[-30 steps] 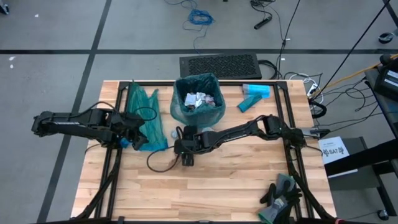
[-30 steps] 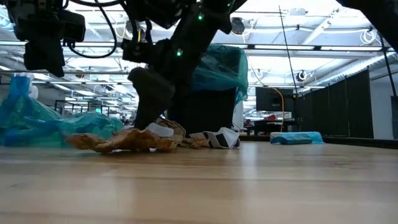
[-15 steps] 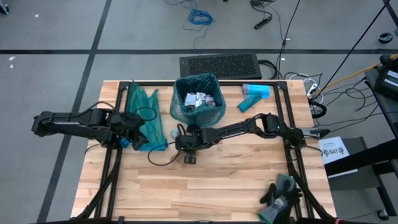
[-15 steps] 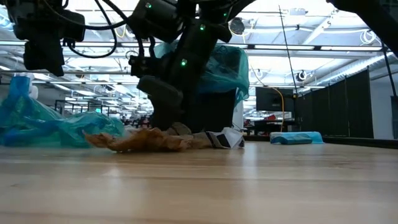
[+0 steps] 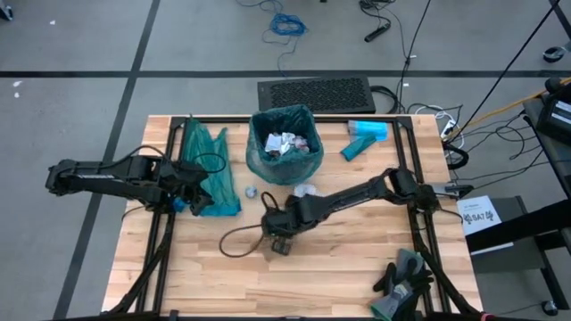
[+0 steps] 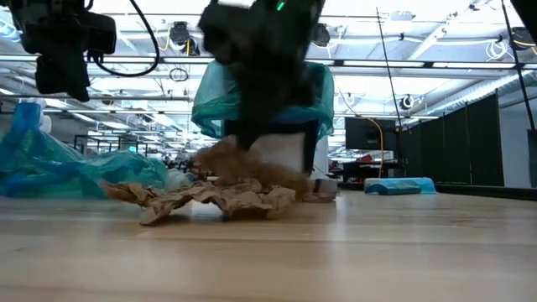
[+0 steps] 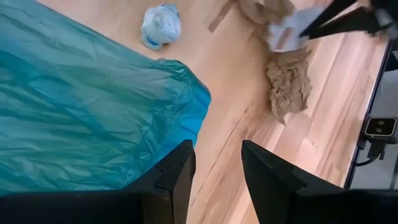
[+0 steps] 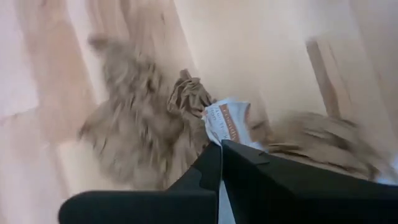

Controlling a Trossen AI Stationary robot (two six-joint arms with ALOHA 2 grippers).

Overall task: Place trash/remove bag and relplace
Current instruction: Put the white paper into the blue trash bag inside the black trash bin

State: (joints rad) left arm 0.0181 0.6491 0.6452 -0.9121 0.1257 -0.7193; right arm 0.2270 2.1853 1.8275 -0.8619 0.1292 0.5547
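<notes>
Crumpled brown paper trash (image 6: pixel 220 198), white-printed scrap

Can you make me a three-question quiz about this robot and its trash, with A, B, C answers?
1. Where is the bin?
A. At the table's far middle
B. On the floor
C. Beside the gloves

2. What colour is the spare bag by the left gripper?
A. Red
B. Teal
C. Yellow

3. What is the right gripper doing?
A. Open above the bin
B. Shut on the brown paper
C. Holding the spare bag

Answers:
1. A, the high view shows the bin standing at the far middle of the table.
2. B, the left wrist view shows a teal bag next to the fingers.
3. B, the right wrist view shows the fingers closed together on crumpled brown paper and a white wrapper.
</notes>
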